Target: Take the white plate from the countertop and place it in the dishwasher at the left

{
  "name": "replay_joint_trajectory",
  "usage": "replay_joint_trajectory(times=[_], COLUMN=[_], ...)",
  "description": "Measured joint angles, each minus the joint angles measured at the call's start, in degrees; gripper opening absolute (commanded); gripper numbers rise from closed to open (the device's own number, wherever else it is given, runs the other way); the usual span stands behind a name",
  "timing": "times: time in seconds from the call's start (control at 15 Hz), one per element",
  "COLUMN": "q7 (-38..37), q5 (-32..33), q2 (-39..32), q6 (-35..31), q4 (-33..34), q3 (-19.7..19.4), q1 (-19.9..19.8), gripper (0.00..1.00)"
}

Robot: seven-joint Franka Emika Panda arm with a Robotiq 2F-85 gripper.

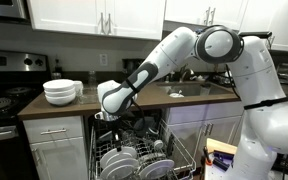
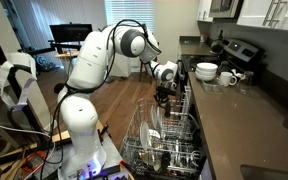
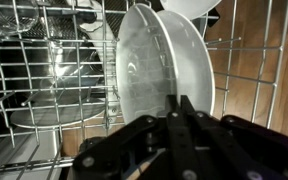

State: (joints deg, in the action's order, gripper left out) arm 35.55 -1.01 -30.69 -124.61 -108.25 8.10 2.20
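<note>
Below the worktop's (image 1: 144,102) front edge the dishwasher rack (image 1: 184,152) sits pulled out, and the arm (image 1: 174,50) reaches down into it. The white plate (image 3: 174,60) stands upright among the wires, its rim pinched in the narrow gripper (image 3: 179,100).

1. I can't read any text, brand, number or sign in either exterior view; everything's too small.
2. Wrist view: the white plate (image 3: 184,60) has no print I can make out.
3. The rest of the wrist view is too dark and blurred for me to read anything.
</note>
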Motion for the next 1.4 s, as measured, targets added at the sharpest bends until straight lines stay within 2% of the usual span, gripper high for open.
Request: replay_joint_trajectory(times=[0.53, 0.67, 0.87, 1.0, 1.13, 1.2, 1.27, 1.4], q7=[0.2, 0.2, 0.2, 0.2, 0.2, 0.2, 0.2, 0.2], q5=[0.0, 0.0, -0.1, -0.1, -0.1, -0.1, -0.1, -0.1], q2=[-1.8, -2.2, -2.4, -2.3, -2.3, -2.3, -2.3, -2.1], q6=[-1.3, -1.3, -1.2, -1.1, -0.8, -0.7, -0.5, 0.2], q4=[0.1, 0.2, 0.2, 0.5, 0.9, 1.0, 1.2, 1.6], q3=[0.1, 0.2, 0.4, 0.8, 1.0, 1.1, 1.1, 1.1], q1=[-0.7, -0.8, -0.9, -1.1, -1.2, -1.3, -1.3, -1.3], gripper=[0.02, 0.09, 0.12, 0.23, 0.3, 0.44, 0.5, 0.52])
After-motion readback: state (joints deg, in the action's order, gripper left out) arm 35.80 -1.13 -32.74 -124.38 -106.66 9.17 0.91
